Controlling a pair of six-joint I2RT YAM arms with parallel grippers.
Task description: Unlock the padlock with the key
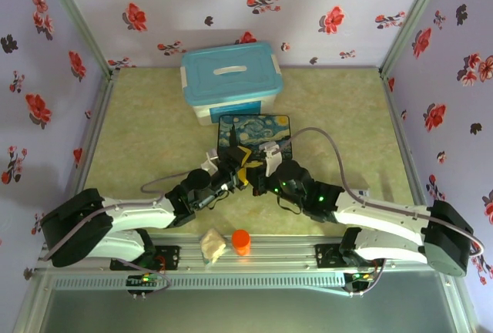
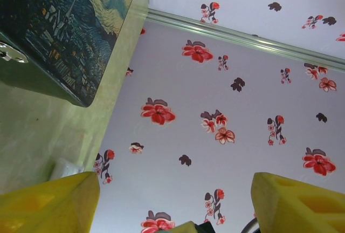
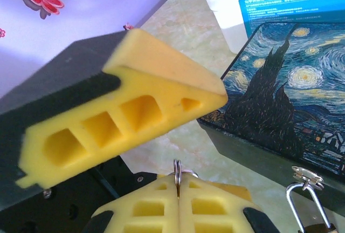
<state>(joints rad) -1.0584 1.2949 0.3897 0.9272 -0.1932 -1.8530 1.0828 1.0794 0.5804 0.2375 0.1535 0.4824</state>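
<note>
The right gripper point(image 3: 178, 185) clamps the key point(image 3: 177, 167) by its edge only; the left gripper point(image 2: 175, 190), jaws apart close beside, may knock it out.

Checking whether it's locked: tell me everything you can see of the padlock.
The padlock hangs at the front of the painted box, its thin silver shackle looped through the box's silver clasp. Just a sliver of its body shows at the picture's bottom edge, so locked or not can't be told.

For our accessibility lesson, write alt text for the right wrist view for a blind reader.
The right gripper, shut, pinches a silver ring. The left gripper's yellow finger crosses above; at right, the padlock hangs from a painted box.
</note>
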